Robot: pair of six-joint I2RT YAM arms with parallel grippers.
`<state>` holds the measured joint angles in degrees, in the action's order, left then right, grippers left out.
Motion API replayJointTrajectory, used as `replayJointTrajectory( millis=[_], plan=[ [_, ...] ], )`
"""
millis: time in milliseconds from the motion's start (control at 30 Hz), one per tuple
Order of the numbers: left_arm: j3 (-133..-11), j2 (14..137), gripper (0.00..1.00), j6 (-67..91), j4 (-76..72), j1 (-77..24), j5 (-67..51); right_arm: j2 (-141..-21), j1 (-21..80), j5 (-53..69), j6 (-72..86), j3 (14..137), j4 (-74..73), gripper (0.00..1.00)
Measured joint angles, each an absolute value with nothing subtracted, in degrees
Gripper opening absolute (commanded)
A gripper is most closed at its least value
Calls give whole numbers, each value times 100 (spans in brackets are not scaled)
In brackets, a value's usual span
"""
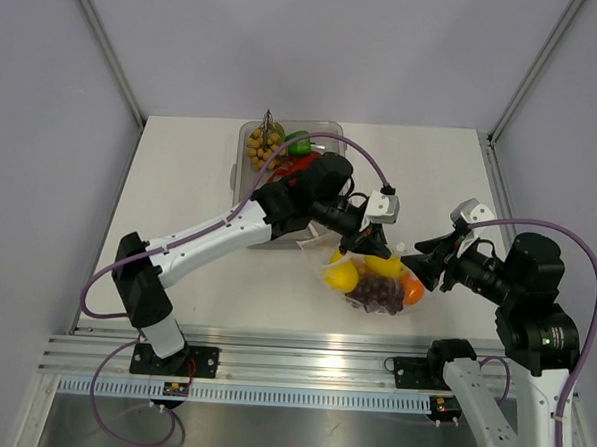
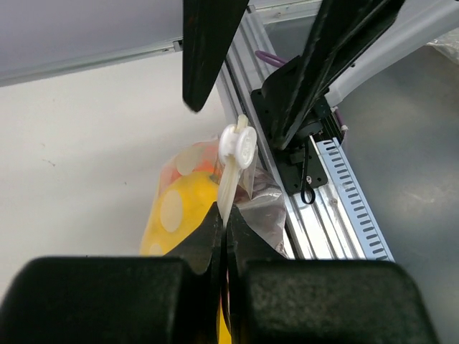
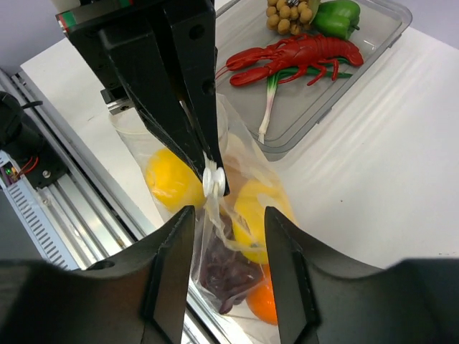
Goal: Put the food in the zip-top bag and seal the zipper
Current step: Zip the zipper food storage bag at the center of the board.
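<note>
Clear dotted plastic is pinched in your left gripper (image 2: 224, 215). Its fingers are pressed together on the zipper (image 2: 228, 188), the pale strip along the mouth of the zip-top bag (image 3: 247, 183), just below a white slider (image 2: 239, 145). Your right gripper (image 3: 228, 215) is partly open, with one finger on each side of the bag's upper part. You cannot tell from these views whether either finger touches the plastic.

The bag hangs in the air over the front part of the table (image 1: 181, 177), between your two arms. Inside it you have a lemon (image 3: 171, 179), purple grapes (image 3: 222, 269) and an orange (image 3: 264, 304). Just behind it, the clear tray (image 3: 308, 107) holds a red lobster (image 3: 301, 54) and a green pepper (image 3: 337, 16). Whether the mouth is sealed along its length cannot be made out.
</note>
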<state>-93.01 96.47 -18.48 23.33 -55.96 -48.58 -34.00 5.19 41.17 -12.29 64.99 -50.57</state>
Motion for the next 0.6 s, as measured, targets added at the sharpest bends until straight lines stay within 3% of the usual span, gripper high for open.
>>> replayJointTrajectory(
  millis=[200, 300, 600],
  plan=[
    [-9109, 9561, 0, -1678, 2231, -5446, -4886, -3295, 519, 3953, -1219, 6233, -5035, 53],
    [-9037, 9470, 0, -1647, 2185, -5430, -4912, -3312, 519, 3968, -1160, 6169, -4987, 64],
    [-9021, 9247, 0, -1645, 2104, -5430, -4930, -3717, 519, 4333, -974, 6167, -4711, 64]
  ],
)
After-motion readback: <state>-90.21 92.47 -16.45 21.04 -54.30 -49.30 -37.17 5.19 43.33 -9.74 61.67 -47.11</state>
